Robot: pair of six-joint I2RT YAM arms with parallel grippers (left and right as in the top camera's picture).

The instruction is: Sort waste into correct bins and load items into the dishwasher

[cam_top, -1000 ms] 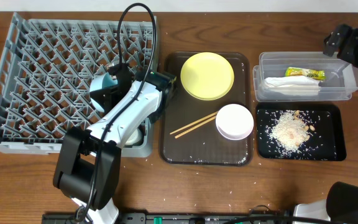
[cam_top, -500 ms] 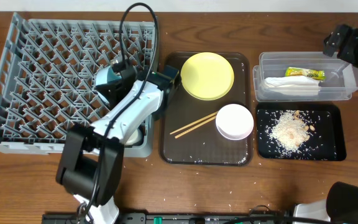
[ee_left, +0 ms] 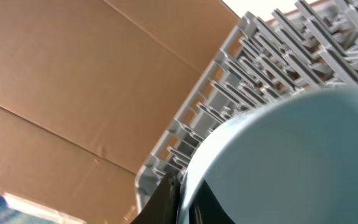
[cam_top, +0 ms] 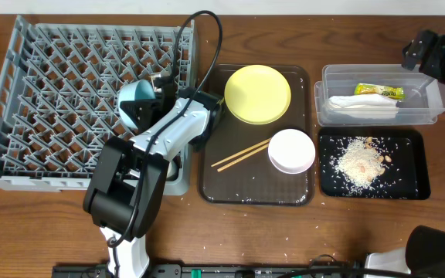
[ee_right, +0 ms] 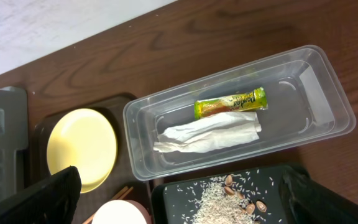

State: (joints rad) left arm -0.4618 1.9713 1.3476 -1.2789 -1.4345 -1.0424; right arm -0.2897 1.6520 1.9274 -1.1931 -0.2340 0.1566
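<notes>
The left gripper [cam_top: 153, 94] is closed on the blue bowl [cam_top: 133, 107] at the grey rack's [cam_top: 45, 100] right edge, while the right gripper [ee_right: 182, 190], above the clear tub [ee_right: 303, 93], is wide open and empty.

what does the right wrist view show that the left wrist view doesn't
Only right wrist: the tub holding the wrapper and napkin, the yellow plate, and rice on the black tray. Only left wrist: the blue bowl up close, with a brown board behind it. Both: part of the grey rack.
</notes>
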